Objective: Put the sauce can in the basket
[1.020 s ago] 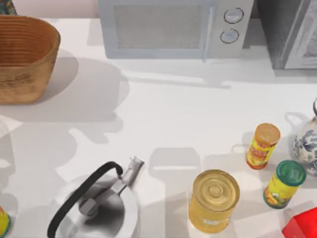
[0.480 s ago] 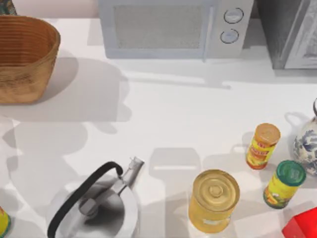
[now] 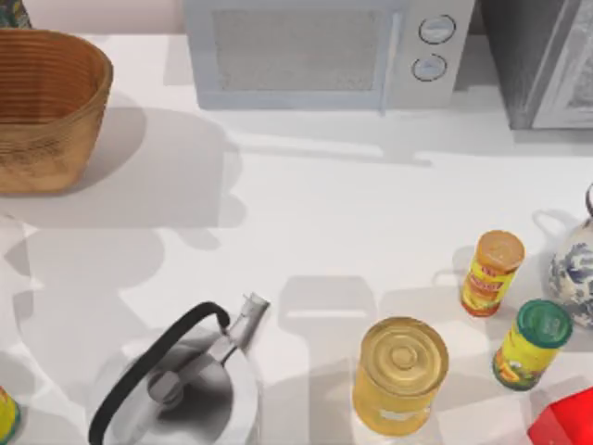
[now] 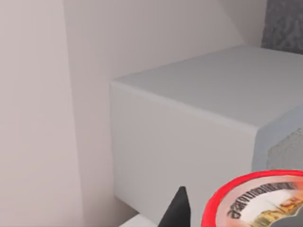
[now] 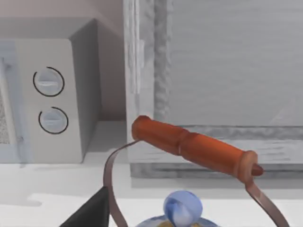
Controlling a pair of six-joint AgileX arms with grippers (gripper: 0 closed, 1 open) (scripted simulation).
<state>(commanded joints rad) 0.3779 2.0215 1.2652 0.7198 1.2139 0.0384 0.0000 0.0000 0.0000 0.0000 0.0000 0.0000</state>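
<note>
Top view, from left to right: the large oval woven wicker basket stands at the far left corner of the white table, and the small red sauce can with the yellow label band stands at the near left edge, well apart from the basket. Next come a silver metal kettle with a black handle, a large gold can, an orange-lidded yellow-labelled jar, a green-lidded jar and a blue-and-white porcelain teapot.

Left wrist view: the dark tip of the left gripper sits just beside the can's red-rimmed end. Whether the jaws are wide, narrow or holding it cannot be told.

Right wrist view: the right gripper hangs near the teapot's orange-red handle; its jaw state cannot be told either
</note>
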